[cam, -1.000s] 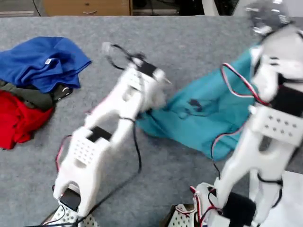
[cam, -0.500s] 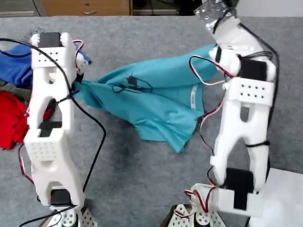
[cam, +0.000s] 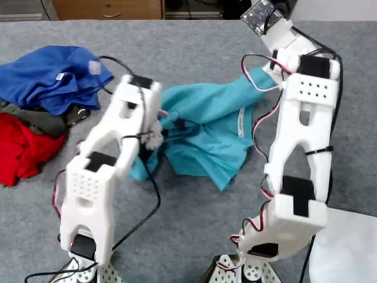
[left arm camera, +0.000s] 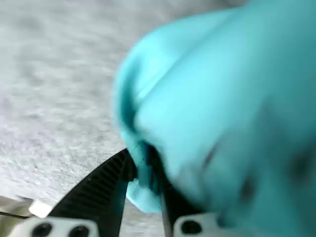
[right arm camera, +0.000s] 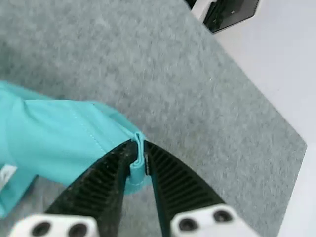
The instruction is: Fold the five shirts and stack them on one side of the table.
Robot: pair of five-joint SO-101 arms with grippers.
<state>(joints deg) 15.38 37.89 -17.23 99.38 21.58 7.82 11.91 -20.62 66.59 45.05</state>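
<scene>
A teal shirt (cam: 203, 121) lies bunched in the middle of the grey table, held at two ends. My left gripper (cam: 154, 135) is shut on its near-left edge; in the left wrist view the black fingers (left arm camera: 113, 187) pinch a fold of the teal shirt (left arm camera: 222, 98) at the gripper (left arm camera: 142, 160). My right gripper (cam: 270, 65) is shut on the far-right corner; in the right wrist view the gripper (right arm camera: 139, 148) clamps the hem of the teal shirt (right arm camera: 54, 143) well above the table. Part of the cloth hangs crumpled between the arms.
At the table's left side lie a blue shirt (cam: 53, 73), a dark olive shirt (cam: 41, 118) and a red shirt (cam: 20, 150) in a loose pile. A white sheet (cam: 347, 247) sits at the near right corner. Bare grey felt (cam: 194, 224) lies in front of the teal shirt.
My left arm swung from the far left back toward the centre with the teal shirt in its grip, so the stretched cloth has gone slack and bunched. The right arm came down and a little to the left.
</scene>
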